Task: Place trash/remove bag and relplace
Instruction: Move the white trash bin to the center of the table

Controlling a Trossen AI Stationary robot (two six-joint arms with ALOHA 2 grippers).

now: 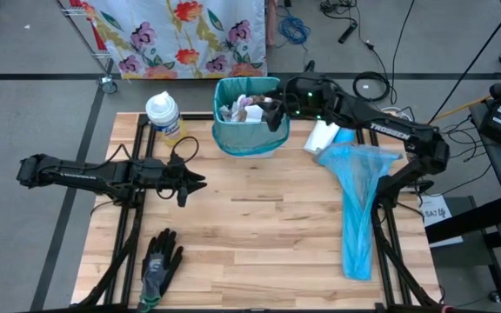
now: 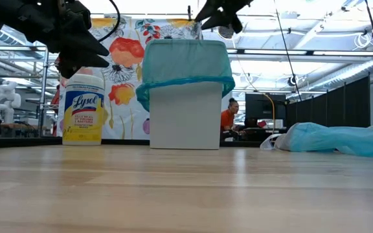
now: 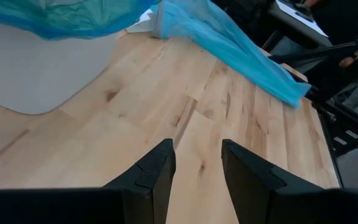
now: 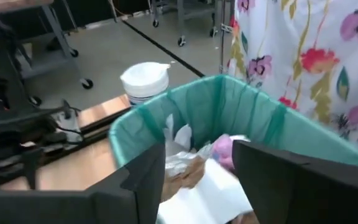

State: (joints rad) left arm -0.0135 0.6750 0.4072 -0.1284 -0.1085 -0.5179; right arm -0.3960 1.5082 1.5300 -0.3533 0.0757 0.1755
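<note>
Bare tabletop (image 2: 186, 194) fills our foreground, and behind it stands the lined bin (image 1: 249, 117) at twelve o'clock, trash (image 1: 242, 110) already heaped inside. We see the right claw (image 1: 277, 111) poised over its three o'clock rim, fingers apart and empty. Risk: as it pinches the teal liner (image 2: 186, 65), it could drag the light bin over and spill everything. The left claw (image 1: 197, 183) waits at nine o'clock, fingers apart. A spare blue bag (image 1: 357, 204) lies at three o'clock.
</note>
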